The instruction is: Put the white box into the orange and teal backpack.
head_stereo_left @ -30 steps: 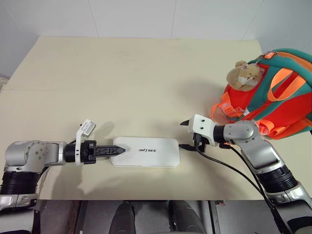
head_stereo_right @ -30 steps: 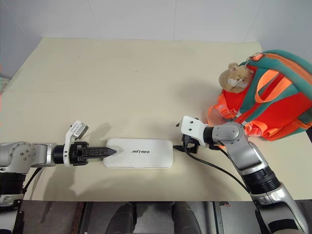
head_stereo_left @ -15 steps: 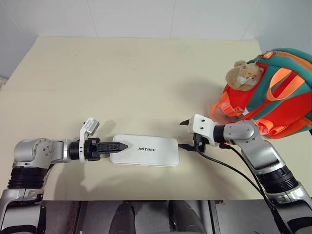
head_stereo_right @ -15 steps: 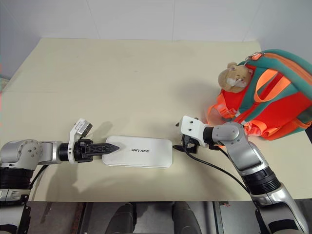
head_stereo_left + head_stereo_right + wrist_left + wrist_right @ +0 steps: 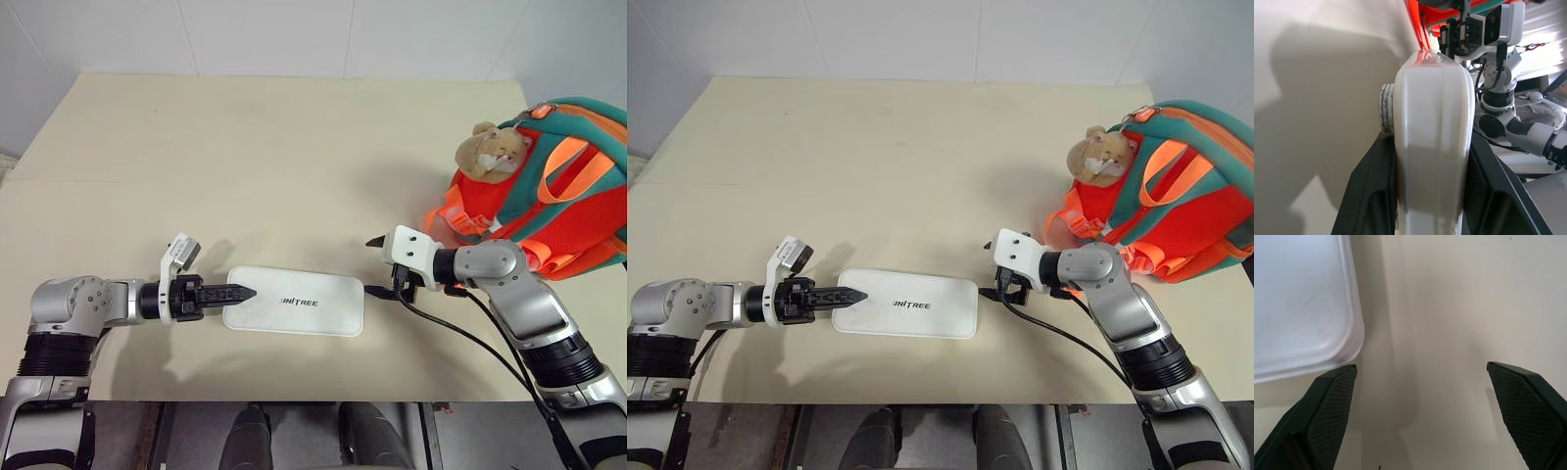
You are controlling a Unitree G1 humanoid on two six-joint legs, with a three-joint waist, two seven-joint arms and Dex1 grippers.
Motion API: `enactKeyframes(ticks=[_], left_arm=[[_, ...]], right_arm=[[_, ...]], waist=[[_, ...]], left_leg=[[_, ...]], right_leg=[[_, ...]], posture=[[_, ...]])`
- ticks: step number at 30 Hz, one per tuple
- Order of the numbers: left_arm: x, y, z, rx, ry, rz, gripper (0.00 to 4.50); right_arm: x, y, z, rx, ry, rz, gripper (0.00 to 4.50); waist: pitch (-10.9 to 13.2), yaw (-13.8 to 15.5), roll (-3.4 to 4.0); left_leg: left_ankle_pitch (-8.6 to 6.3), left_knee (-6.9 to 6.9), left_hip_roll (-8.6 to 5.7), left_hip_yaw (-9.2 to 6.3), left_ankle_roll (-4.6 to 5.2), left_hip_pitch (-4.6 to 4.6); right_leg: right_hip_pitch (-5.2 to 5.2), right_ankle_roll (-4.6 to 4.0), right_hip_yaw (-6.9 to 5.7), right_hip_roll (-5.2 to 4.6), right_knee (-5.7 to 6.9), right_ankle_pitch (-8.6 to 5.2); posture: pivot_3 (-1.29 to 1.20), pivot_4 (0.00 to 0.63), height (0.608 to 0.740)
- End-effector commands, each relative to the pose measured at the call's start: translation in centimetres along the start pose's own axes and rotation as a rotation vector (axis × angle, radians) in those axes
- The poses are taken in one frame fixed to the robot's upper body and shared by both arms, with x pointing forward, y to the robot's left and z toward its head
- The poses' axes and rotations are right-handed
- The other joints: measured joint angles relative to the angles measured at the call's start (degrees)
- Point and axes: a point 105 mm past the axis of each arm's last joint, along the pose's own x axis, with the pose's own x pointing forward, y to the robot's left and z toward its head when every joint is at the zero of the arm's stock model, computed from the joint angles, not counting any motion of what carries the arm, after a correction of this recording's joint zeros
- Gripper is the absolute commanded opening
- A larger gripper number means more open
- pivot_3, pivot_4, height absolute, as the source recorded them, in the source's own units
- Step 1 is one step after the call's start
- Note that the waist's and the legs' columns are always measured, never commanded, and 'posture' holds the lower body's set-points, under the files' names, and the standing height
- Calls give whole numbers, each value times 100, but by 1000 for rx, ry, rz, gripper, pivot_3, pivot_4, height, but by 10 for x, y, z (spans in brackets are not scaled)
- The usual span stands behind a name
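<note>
item: box (image 5: 294,302) — flat on the bench (image 5: 274,157), near the front edge, between the two arms; lettering faces up.
item: backpack (image 5: 549,186) — on the bench at the robot's right, well apart from the box, bear (image 5: 495,147) on its near side. its opening cannot be made out.
item: left pincer (image 5: 240,292) — fingers clamped on the box's left end, one above and one below.
item: right pincer (image 5: 991,268) — spread wide, empty, just beside the box's right end.

risks, as judged:
- the grip takes a short bite at one end of a long glossy case; on lifting, the far end may sag and the box pivot or slide out.
- if the right pincer pushes in before it lines up, it could shove the box against the left fingers and skew it.
- the cable (image 5: 460,338) trailing from the right wrist hangs above the bench and might snag during a carry to the backpack.

view differences:
- left wrist view: box edge (image 5: 1432,147) pinched between dark fingers (image 5: 1369,196), contact confirmed; head views give only the top finger.
- right wrist view: box corner (image 5: 1327,338) sits beside one finger, outside the gap.
</note>
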Motion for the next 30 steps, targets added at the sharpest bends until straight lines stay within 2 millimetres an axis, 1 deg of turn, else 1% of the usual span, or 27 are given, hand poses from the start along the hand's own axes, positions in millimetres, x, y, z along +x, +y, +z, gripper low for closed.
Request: enactKeyframes(ticks=[1, 4, 7, 10, 14, 15, 17, 21, 22, 25, 30], left_arm=[[-5, -4, 12, 61, -48, 34, 1314], [-14, -9, 23, 78, -149, 36, 1306], [-17, -16, 27, 92, -224, 24, 1305], [-18, -18, 27, 86, -293, 25, 1304], [-18, -20, 28, 76, -399, 18, 1302], [-18, -20, 28, 73, -411, 20, 1302], [-17, -20, 29, 65, -438, 21, 1302], [-17, -21, 32, 61, -468, 22, 1302], [-16, -21, 34, 61, -475, 24, 1302], [-13, -20, 41, 59, -478, 24, 1302], [-10, -20, 47, 59, -466, 19, 1302]], right_arm=[[-8, -9, 15, -6, -61, -62, 4500], [-21, -23, 25, 53, -126, -166, 4500], [-40, -27, 32, 155, -198, -241, 4500], [-63, -21, 36, 245, -262, -278, 4500], [-95, -4, 37, 330, -325, -301, 4500], [-100, -2, 37, 345, -332, -308, 4500], [-117, -3, 35, 372, -351, -358, 4500], [-139, -2, 36, 400, -375, -413, 4500], [-148, 0, 33, 410, -367, -438, 4500], [-176, 9, 12, 439, -277, -511, 4500], [-206, 11, -11, 461, -182, -617, 4500]], waist=[[0, 0, 0], [0, -8, 0], [0, 5, 0], [0, 36, 0], [0, 136, 0], [0, 145, 0], [0, 144, -1], [0, 134, -1], [0, 132, -2], [0, 168, -2], [-1, 146, -3]], left_leg=[[0, 0, 0, 0, 0, 0], [0, 0, 0, -2, 0, -1], [0, -3, 0, -5, 0, -2], [-1, -8, 0, -6, -1, -5], [-2, -8, 0, -7, -1, -7], [-2, -7, 0, -7, -1, -7], [-2, -2, -1, -7, -1, -7], [0, 4, -5, -6, 1, 0], [0, 4, -5, -7, 1, 1], [0, 1, -5, -7, 1, -2], [-3, -2, -9, -6, 6, -8]], right_leg=[[0, 0, 0, 0, 0, 0], [0, 0, 0, 0, 0, 0], [-1, 0, -1, 0, -1, 0], [0, 2, -1, -2, -6, -1], [0, 2, -3, -1, -9, -3], [0, 2, -3, -1, -10, -3], [4, 5, -2, -2, -10, -1], [10, 7, 1, -2, -10, 6], [10, 7, 0, -2, -9, 6], [10, 6, 0, -1, -14, 6], [18, 16, 1, -3, -44, 11]], posture=[[0, 150, 740], [0, 150, 740], [0, 150, 740], [0, 150, 740], [0, 150, 740], [0, 150, 740], [0, 150, 740], [0, 150, 740], [0, 150, 740], [0, 150, 740], [0, 150, 740]])
